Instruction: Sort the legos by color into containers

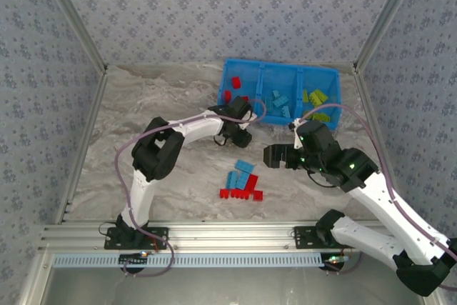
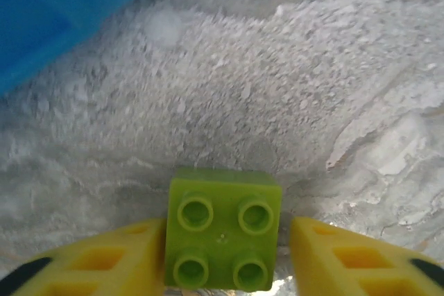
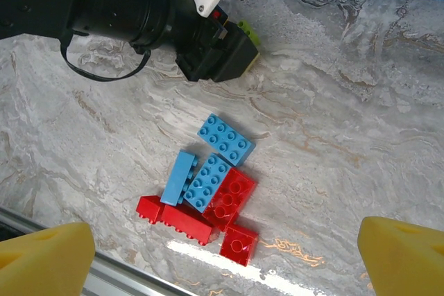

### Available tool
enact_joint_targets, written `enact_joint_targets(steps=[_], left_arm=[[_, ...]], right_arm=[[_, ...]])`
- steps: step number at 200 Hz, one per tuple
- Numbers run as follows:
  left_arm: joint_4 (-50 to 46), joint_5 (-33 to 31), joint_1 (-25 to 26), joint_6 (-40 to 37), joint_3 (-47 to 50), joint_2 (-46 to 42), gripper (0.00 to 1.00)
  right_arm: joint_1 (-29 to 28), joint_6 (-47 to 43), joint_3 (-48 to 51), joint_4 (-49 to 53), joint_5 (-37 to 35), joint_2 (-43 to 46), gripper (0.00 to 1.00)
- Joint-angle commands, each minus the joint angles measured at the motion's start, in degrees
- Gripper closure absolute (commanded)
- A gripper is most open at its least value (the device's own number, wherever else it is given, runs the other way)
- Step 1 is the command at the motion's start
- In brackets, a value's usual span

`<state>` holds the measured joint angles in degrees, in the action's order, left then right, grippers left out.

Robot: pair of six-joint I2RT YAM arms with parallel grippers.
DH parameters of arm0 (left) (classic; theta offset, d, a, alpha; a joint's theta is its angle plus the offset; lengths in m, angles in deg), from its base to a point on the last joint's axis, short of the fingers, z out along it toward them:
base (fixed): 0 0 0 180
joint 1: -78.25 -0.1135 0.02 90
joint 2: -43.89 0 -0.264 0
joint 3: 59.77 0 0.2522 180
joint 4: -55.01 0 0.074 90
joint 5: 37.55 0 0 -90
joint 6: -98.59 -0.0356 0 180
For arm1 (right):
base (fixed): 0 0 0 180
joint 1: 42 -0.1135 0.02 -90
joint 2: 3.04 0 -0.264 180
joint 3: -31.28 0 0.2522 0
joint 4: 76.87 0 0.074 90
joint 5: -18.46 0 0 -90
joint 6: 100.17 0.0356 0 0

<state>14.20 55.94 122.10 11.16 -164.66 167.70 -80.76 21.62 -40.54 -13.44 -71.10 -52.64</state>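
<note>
A yellow-green lego (image 2: 223,237), a square brick with its studs up, rests on the marble table between the yellow fingers of my left gripper (image 2: 227,242), which are closing on its sides. That gripper (image 1: 241,136) is low on the table just in front of the blue tray (image 1: 282,69). In the tray, red legos (image 1: 235,82) lie on the left, light blue ones (image 1: 279,101) in the middle and yellow-green ones (image 1: 315,96) on the right. A pile of red and light blue legos (image 1: 241,182) sits mid-table. My right gripper (image 1: 275,156) hovers open above the pile (image 3: 218,185).
The tray's blue wall (image 2: 41,12) rises close behind the left gripper. An aluminium rail (image 1: 228,235) runs along the near table edge. Patterned walls close in the back and both sides. Bare marble lies to the left of the pile.
</note>
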Motion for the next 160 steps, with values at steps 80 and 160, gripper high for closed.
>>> enact_joint_targets(steps=[80, 160], left_arm=[[9.89, 5.40, 6.73, 4.43, 1.67, -16.46, 0.66], [19.73, 4.52, 10.04, 2.96, -31.63, 7.66, 0.65]], right_arm=[[-0.08, 1.19, -2.74, 2.31, -10.68, 6.72, 0.00], [0.69, -2.17, -3.23, 3.86, -29.28, 12.72, 0.00]])
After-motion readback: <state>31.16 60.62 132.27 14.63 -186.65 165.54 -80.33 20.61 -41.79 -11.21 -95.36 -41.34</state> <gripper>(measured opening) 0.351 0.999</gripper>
